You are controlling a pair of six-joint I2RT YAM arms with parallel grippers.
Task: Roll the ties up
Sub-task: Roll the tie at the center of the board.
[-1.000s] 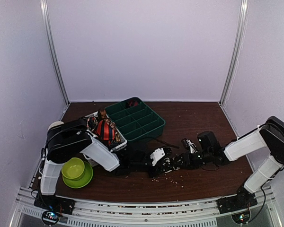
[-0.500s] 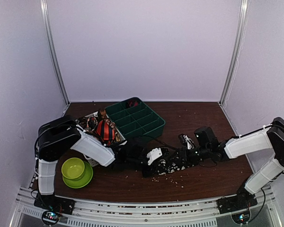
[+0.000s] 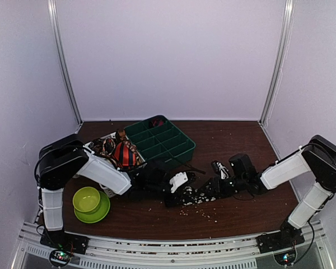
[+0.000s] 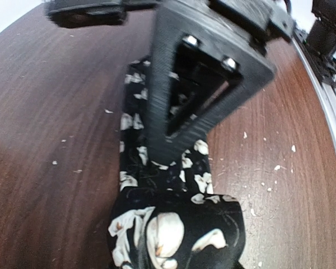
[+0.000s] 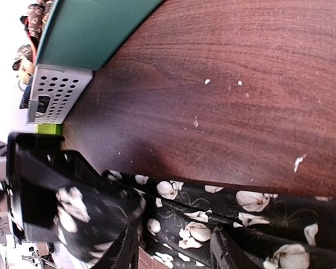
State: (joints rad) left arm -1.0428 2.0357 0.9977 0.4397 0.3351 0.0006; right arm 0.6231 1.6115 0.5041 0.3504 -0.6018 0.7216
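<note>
A black tie with cream flower spots lies on the brown table between the two arms. Its near end is wound into a roll. My left gripper is shut on that roll, which fills the bottom of the left wrist view and hides the fingers. The flat length of the tie runs off under my right gripper. That gripper is open, with its two fingers apart over the cloth. One right finger rests on the strip. A red-and-black striped tie and a brown patterned tie sit in the white basket.
A green compartment tray stands behind the arms, next to the white perforated basket. A lime green bowl on a plate sits at the front left. Pale crumbs dot the wood in front of the tie.
The left arm has swung its elbow out to the left and the roll has shifted slightly left. The right gripper has barely moved along the tie, and its jaws have widened.
</note>
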